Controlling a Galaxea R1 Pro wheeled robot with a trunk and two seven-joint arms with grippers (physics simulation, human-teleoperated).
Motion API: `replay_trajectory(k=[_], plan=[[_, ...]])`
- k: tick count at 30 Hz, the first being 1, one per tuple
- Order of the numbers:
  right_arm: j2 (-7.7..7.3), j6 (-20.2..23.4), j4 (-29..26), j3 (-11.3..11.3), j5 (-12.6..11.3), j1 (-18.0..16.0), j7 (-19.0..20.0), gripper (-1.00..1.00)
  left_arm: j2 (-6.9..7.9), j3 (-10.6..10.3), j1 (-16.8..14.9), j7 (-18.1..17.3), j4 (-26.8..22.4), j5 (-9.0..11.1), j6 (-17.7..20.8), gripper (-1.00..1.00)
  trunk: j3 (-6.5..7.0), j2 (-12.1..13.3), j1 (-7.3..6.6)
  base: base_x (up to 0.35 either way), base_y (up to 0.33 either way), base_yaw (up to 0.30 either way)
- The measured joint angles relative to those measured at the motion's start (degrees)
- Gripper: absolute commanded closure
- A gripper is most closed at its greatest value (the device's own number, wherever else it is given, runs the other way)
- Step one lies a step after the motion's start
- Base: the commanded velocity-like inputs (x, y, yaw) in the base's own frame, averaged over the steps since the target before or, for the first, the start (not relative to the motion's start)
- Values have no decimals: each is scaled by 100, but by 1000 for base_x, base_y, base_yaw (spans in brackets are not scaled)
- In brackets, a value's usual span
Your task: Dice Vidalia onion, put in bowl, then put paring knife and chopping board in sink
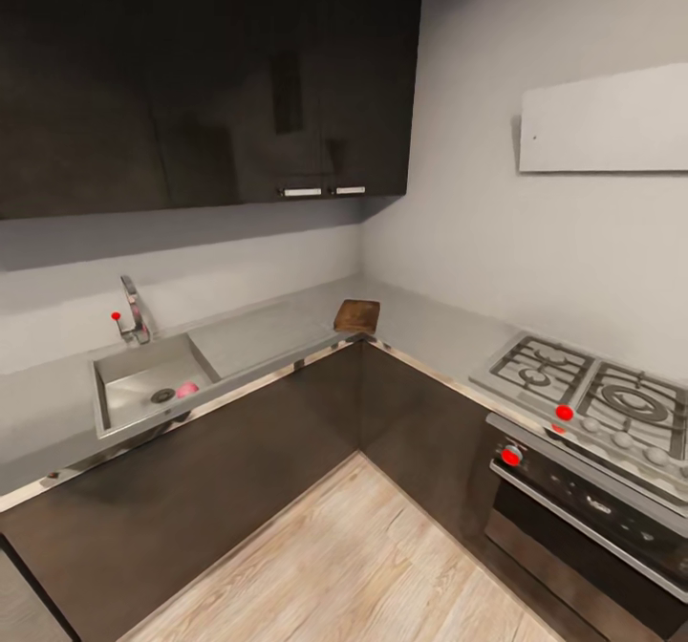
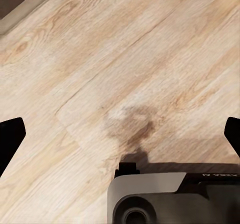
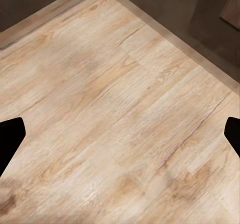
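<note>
Down low, the left gripper (image 2: 120,134) hangs over the wooden floor (image 2: 100,59) with its two dark fingertips (image 2: 10,139) spread wide at the edges of the left wrist view, released and holding nothing. Just under it sits a grey and black part of the robot's base (image 2: 160,199), with a shadow on the planks beside it. The right gripper (image 3: 120,139) is likewise spread wide and empty, its fingertips (image 3: 10,139) far apart over the same pale planks, near the dark foot of the cabinets (image 3: 165,9).

Further out, in the head view, the kitchen corner lies ahead. The grey bench (image 1: 258,331) runs along both walls over dark cabinets. Set into it at the left is the steel sink (image 1: 119,365), with a chrome tap (image 1: 134,310) behind it carrying a red-tipped lever. The small pink-red onion (image 1: 187,389) rests in the basin just beside the round drain (image 1: 162,395). The brown chopping board (image 1: 356,315) lies on the bench in the corner, well apart from the sink. At the right stands a stove (image 1: 592,398) with red knobs. Dark wall cupboards (image 1: 191,78) hang above the sink.
</note>
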Motion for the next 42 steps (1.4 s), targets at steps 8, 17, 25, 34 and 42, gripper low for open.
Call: replay_trajectory(k=[8,17,25,34,42], plan=[[0,0,-1,0,0,0,0,-100,0,0,0,0,0,0,0,-100,144,322,-176,0,0,0],[0,-9,0,0,0,0,2,-100,0,0,0,0,4,0,0,-100,307,684,-374,0,0,0],[3,-3,1,0,0,0,0,-100,0,0,0,0,2,0,0,-100,434,967,-529,0,0,0],[0,-1,1,0,0,0,0,-100,0,0,0,0,0,0,-8,-100,434,967,-529,0,0,0],[0,0,1,-2,2,0,0,-100,0,0,0,0,0,0,-8,-100,433,967,-529,0,0,0]])
